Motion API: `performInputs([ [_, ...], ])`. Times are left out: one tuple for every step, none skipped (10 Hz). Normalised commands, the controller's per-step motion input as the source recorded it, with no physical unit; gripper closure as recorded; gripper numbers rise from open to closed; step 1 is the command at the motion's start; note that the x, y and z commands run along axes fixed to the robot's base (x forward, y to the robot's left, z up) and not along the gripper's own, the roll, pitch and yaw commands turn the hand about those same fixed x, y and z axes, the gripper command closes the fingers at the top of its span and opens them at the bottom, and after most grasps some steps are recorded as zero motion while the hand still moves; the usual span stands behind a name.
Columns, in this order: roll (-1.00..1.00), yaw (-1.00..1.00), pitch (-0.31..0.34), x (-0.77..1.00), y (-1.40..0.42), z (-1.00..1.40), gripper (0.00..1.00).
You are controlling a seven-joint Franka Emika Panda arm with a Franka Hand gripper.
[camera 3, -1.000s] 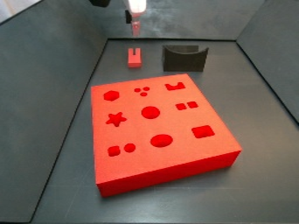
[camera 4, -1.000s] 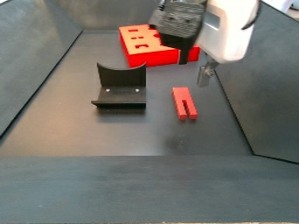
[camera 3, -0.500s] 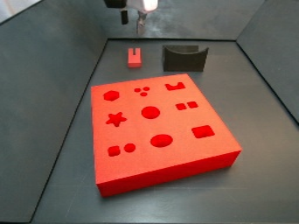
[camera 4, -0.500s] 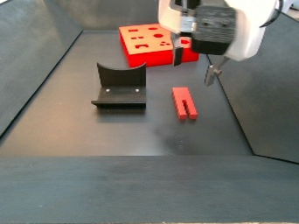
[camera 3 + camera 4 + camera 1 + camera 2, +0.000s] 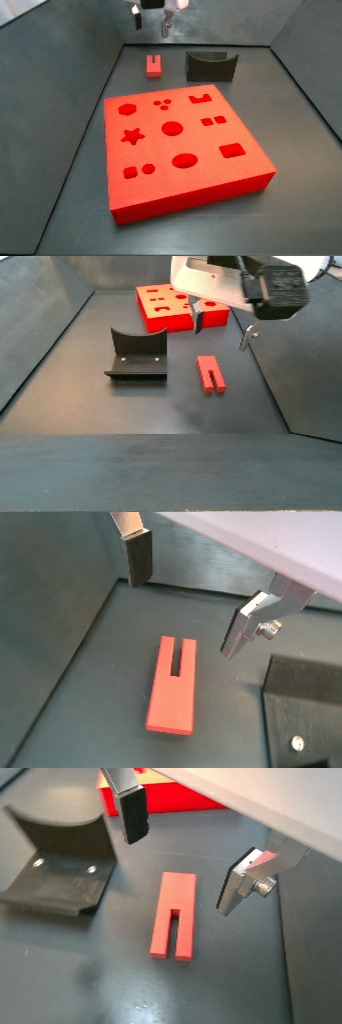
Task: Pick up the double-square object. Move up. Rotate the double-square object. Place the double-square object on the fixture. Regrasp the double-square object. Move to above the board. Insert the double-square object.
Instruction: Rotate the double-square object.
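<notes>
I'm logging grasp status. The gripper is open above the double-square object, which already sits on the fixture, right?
Not quite. The gripper is open above the double-square object, but in both wrist views that piece lies flat on the floor beside the fixture, not on it.

Slotted red double-square object lies flat beside fixture; gripper above.

2 wrist cams close above pincer

The gripper has turned around. A second ago only one finger showed in a side view, now both fingers show side by side. Its jaws are wide apart, above the double-square object, not touching it
</notes>
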Motion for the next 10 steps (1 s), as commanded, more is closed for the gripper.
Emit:
performInputs([
  [0.01, 1.00, -0.033, 0.04, 0.00, -0.03, 0.00],
  [0.01, 1.00, -0.037, 0.04, 0.00, -0.03, 0.00],
  [0.01, 1.00, -0.043, 0.04, 0.00, -0.03, 0.00],
  [0.01, 1.00, -0.050, 0.04, 0.00, -0.03, 0.00],
  [0.01, 1.00, -0.065, 0.04, 0.00, -0.03, 0.00],
  [0.01, 0.91, -0.075, 0.04, 0.00, -0.03, 0.00],
  [0.01, 0.73, -0.075, 0.03, 0.00, -0.03, 0.00],
  [0.01, 0.43, -0.073, 0.03, 0.00, -0.03, 0.00],
  [0.01, 0.27, -0.073, 0.03, 0.00, -0.03, 0.00],
  [0.00, 0.00, 0.000, 0.00, 0.00, -1.00, 0.00],
])
